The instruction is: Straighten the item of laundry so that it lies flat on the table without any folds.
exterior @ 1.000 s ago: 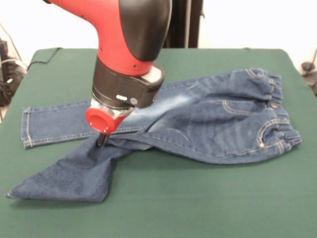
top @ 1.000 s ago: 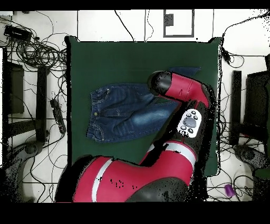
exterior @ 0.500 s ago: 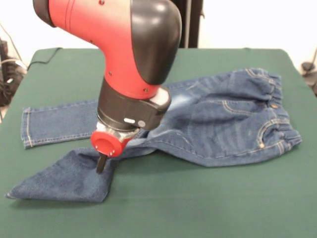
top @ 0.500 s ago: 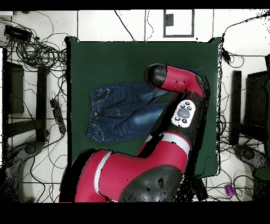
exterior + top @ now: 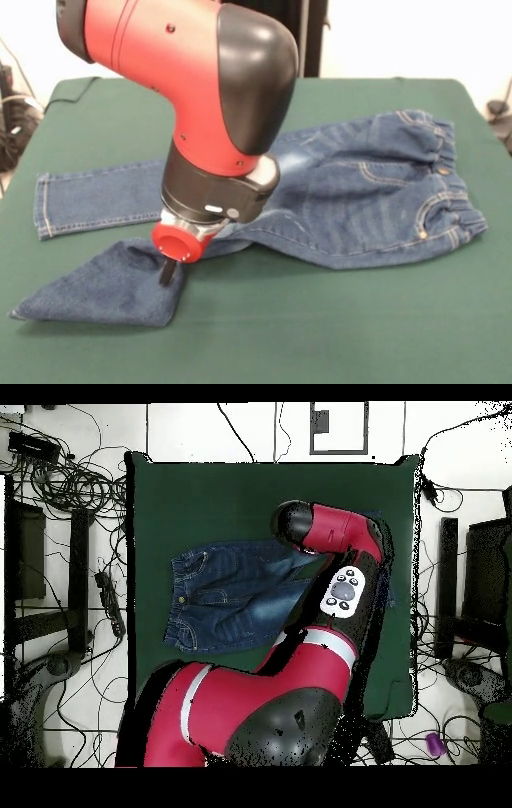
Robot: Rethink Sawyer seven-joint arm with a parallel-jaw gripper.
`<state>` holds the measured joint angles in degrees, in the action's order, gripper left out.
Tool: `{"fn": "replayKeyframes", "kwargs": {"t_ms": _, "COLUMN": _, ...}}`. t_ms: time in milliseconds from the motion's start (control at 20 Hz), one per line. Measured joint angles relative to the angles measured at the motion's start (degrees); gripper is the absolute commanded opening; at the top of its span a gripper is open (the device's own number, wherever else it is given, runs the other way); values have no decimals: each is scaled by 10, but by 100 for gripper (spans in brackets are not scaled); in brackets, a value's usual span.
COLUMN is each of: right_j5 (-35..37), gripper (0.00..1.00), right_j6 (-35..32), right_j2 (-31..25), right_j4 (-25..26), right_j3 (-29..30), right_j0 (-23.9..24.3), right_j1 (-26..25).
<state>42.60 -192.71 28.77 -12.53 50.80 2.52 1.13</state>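
The item of laundry (image 5: pixel 360 200), a small pair of blue jeans, lies on the green table (image 5: pixel 320 344) with its waistband at the right. One leg (image 5: pixel 88 196) runs flat to the left. The other leg (image 5: pixel 104 292) is twisted near the crotch and spreads toward the front left. My gripper (image 5: pixel 166 274) shows as one dark narrow tip under the red flange, shut and pressed into that twisted leg. In the overhead view the jeans (image 5: pixel 225 599) lie mid-table (image 5: pixel 200 494), and the red arm (image 5: pixel 335 539) hides the gripper and both legs.
Tangled cables (image 5: pixel 70 479) and dark stands (image 5: pixel 445 584) surround the table on the floor. A dark post (image 5: pixel 308 40) stands behind the table's far edge. Green cloth shows all round the jeans.
The gripper has moved toward the table's front edge, still on the near leg. The twisted part of that leg has shifted with it. The far leg and waistband stay put.
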Motion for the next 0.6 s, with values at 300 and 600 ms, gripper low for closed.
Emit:
{"fn": "replayKeyframes", "kwargs": {"t_ms": 300, "right_j5": 6, "gripper": 100, "right_j6": 3, "right_j2": -9, "right_j4": 2, "right_j3": 47, "right_j0": 9, "right_j1": 39}}
{"fn": "replayKeyframes", "kwargs": {"t_ms": 600, "right_j5": 10, "gripper": 100, "right_j6": 43, "right_j2": -18, "right_j4": 39, "right_j3": 120, "right_j0": 48, "right_j1": 121}}
